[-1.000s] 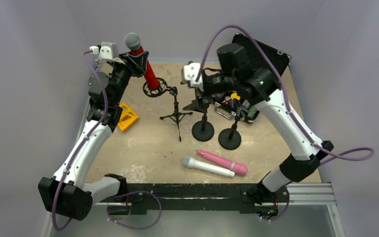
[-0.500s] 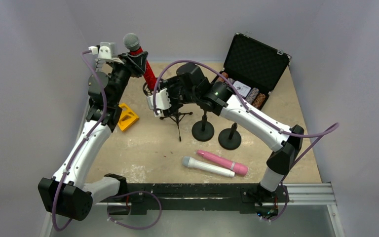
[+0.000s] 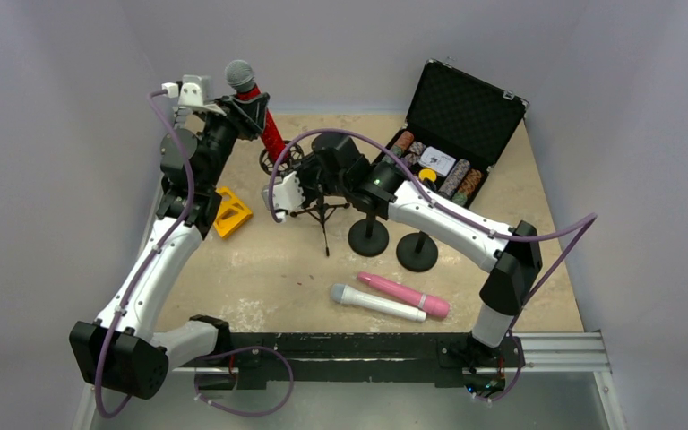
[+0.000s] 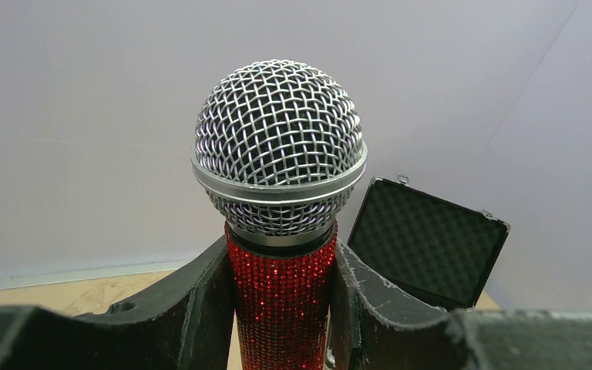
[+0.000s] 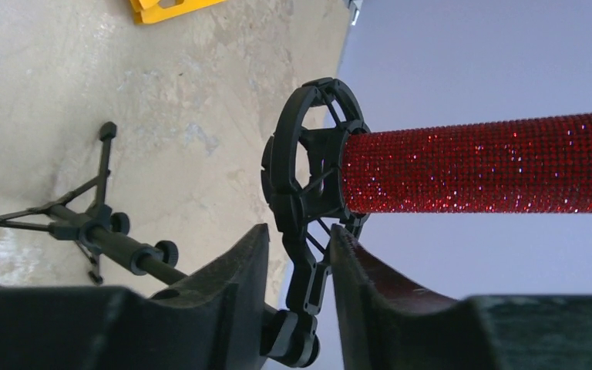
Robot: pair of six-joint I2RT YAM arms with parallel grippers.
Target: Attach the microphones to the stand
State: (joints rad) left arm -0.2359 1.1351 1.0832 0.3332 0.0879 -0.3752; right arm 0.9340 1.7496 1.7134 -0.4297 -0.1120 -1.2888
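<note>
Now: red microphone (image 4: pixel 280 293) clamped between left jaws, head above.

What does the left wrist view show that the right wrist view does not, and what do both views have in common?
Only the left wrist view shows the grey mesh head of the red microphone, the open black case and the left tool clamped on the red body. Only the right wrist view shows the black ring mount of the tripod stand, a yellow object and the right tool with one finger on each side of the ring. Both show the microphone's glittery red body.
</note>
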